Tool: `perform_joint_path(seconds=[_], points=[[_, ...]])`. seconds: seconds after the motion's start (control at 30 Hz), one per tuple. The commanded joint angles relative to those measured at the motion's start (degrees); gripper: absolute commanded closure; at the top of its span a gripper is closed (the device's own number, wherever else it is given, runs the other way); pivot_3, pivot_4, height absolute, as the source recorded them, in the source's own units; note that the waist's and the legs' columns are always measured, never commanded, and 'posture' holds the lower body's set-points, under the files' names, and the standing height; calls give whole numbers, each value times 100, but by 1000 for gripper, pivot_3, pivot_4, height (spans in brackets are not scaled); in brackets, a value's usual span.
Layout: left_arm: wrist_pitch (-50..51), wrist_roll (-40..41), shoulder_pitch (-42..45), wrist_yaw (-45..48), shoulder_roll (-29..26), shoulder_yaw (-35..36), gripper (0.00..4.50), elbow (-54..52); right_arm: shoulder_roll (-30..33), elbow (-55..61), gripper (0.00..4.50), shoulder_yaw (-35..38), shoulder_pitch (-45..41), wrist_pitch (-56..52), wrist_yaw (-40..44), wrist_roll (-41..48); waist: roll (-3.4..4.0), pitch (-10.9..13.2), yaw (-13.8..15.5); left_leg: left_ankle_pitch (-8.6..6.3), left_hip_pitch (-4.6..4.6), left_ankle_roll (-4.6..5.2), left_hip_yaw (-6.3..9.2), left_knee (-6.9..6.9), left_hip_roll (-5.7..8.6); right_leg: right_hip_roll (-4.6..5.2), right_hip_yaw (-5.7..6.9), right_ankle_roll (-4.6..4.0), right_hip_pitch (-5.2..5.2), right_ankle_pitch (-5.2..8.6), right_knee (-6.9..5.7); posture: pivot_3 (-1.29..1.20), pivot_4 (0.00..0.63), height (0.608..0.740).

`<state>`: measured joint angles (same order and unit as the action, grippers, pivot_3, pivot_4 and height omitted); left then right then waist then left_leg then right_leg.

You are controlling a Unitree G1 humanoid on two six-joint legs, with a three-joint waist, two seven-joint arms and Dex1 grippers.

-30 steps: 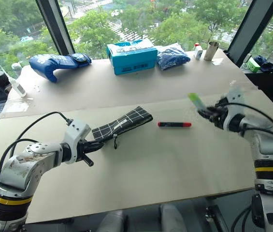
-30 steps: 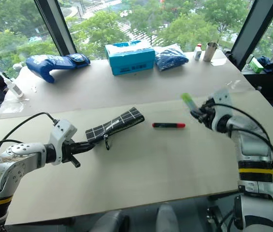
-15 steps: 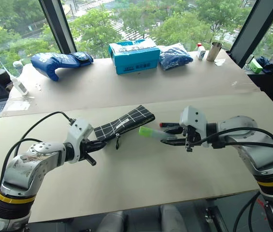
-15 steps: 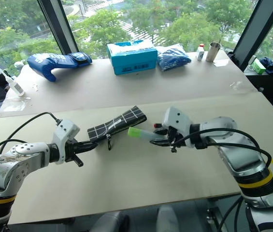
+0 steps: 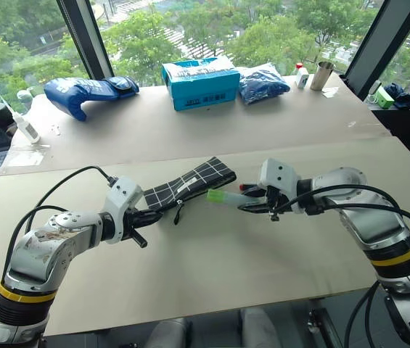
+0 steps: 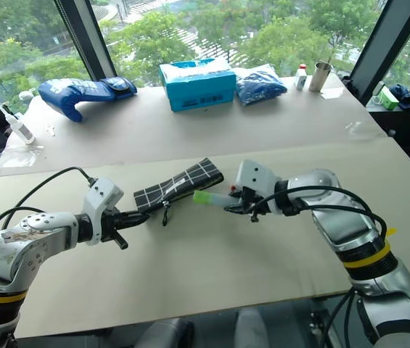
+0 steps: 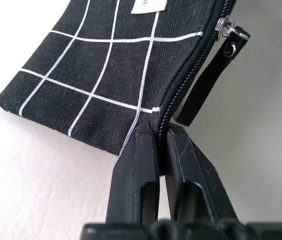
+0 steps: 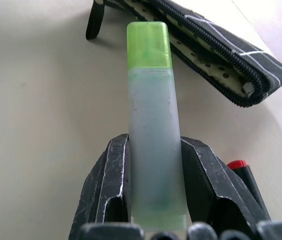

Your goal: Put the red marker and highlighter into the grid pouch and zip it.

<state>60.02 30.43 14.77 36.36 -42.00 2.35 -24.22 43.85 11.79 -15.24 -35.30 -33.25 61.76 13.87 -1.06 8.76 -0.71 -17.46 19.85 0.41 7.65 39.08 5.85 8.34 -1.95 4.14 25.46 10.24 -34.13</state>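
The grid pouch [image 5: 187,185], at frame centre on the bench [image 5: 212,268], is pinched at its near corner by the left hand [image 5: 150,215], zipper open. The highlighter [image 5: 225,196] is clamped in the right hand [image 5: 257,201], cap just beside the opening. Nothing is inside yet; the red marker [image 8: 241,170] lies beneath that hand.

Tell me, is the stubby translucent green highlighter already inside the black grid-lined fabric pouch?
No, the highlighter is clamped in the right gripper, its cap just short of the grid pouch.
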Motion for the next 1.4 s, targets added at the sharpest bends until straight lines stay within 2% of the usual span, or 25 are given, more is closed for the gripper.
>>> perform_joint_path(seconds=[0.03,0.5,0.83,1.4], points=[[-128,-28,17,-34,0,26,4500,-133,41,177,3463,346,-72,11,68,201,0,0,1,0,2,0,0,0,0,0,0,0,2,0,0,0,150,740],[-88,12,-19,-55,-23,19,4500,-232,-233,-541,3463,-15,-352,151,-66,-362,0,0,-8,0,12,-2,-1,0,1,0,-2,-1,17,-1,-3,0,150,740],[-480,-378,-145,117,-317,-426,4500,-125,-563,-896,3463,-494,-709,274,-65,-867,0,0,-12,5,43,-10,-7,3,2,1,-6,-5,71,-4,-34,0,150,740],[-978,-845,-434,280,-534,-728,4500,27,-481,-1358,3463,-85,-966,259,-115,-834,1,0,-30,5,39,-11,-10,3,2,1,-6,-6,72,-4,-41,0,150,740]])
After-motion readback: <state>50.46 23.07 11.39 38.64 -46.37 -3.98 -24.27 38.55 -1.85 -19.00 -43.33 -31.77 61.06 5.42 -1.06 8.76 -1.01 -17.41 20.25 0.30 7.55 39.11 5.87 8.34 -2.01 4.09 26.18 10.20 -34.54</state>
